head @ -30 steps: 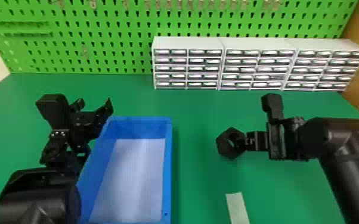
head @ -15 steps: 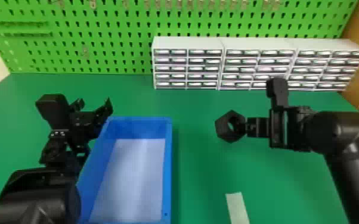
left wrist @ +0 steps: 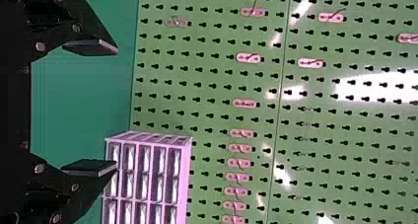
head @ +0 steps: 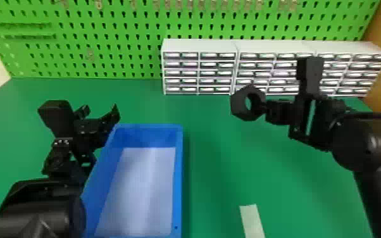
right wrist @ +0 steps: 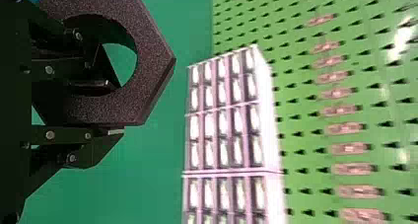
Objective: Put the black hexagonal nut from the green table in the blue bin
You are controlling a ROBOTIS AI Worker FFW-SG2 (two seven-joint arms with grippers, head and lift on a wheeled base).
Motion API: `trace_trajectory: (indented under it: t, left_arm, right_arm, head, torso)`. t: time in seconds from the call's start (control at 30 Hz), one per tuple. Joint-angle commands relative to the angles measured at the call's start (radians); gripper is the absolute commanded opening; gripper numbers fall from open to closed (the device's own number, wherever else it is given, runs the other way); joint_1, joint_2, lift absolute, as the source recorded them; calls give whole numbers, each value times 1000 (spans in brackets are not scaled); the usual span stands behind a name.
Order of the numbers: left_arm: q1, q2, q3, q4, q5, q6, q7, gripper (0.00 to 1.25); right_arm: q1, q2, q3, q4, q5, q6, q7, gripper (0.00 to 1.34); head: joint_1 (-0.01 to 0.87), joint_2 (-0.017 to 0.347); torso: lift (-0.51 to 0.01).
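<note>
Green counter (head: pixel 224 164), pegboard (head: pixel 104 53) behind. Head view: blk hex nut (head: pixel 239 103), gripped by R fingers (head: pixel 278 111), has risen over last sec; well up, far side & right of blue bin (head: pixel 178 177). Lift looks OK, carry prob. next. L wrist: L fingers (left wrist: pixel 91 47) wide, empty. R wrist: nut's matte, speckled, w/ big round hole, one finger thru it.

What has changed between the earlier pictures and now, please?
The right gripper and the black hexagonal nut it holds have moved upward in the head view, now overlapping the white drawer cabinets; the nut has also tilted. Nothing was newly grasped or released. The left gripper and the blue bin stayed put.
</note>
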Motion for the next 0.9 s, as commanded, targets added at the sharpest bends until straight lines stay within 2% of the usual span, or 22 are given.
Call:
trace_trajectory:
  t: [0.0, 0.23, 0.67, 0.87]
  left_arm:
    - [0, -3, 0, 0, 3, 0, 1, 815]
    - [-1, -3, -2, -1, 6, -1, 3, 815]
    - [-4, -3, -5, 0, 9, -1, 9, 813]
    - [-3, -3, -8, 0, 9, -1, 11, 813]
  right_arm:
    - [29, 2, -1, -27, 18, -97, 0, 279]
    - [67, 10, 14, -49, 49, -249, 0, 276]
    - [146, 42, 16, -57, 98, -493, 0, 278]
    - [184, 48, 32, -57, 166, -631, 0, 278]
  head:
    - [686, 51]
    - [686, 51]
    - [686, 51]
    - [686, 51]
  torso:
    - [-97]
    - [-97]
    - [-97]
    - [-97]
